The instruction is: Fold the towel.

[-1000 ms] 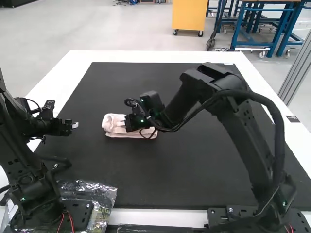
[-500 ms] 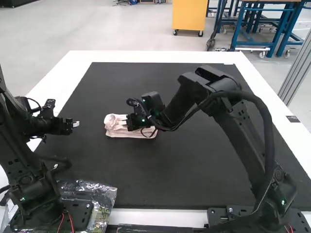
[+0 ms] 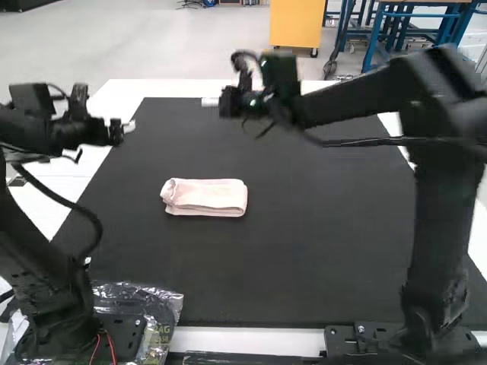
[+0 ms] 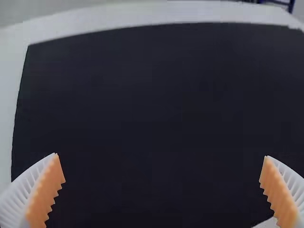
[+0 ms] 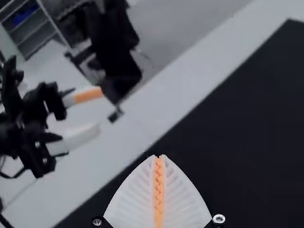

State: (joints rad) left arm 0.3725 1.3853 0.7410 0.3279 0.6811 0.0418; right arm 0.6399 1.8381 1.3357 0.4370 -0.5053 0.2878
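Observation:
The pale pink towel lies on the black mat, folded in layers into a small flat rectangle, its layered edges showing at the left end. Beyond it and well above the mat's far part is my right gripper, touching no cloth. In the right wrist view the ribbed fingers of my right gripper meet with nothing between them. My left gripper hangs near the mat's left edge, apart from the towel. The left wrist view has my left gripper wide open over dark mat.
The black mat covers most of the white table, with bare mat all around the towel. Crumpled clear plastic packaging lies beside the left arm's base at the near edge.
My right gripper has left the towel and moved up and away toward the far side. My left gripper has risen and shifted slightly. The towel now lies fully uncovered, in about the same place.

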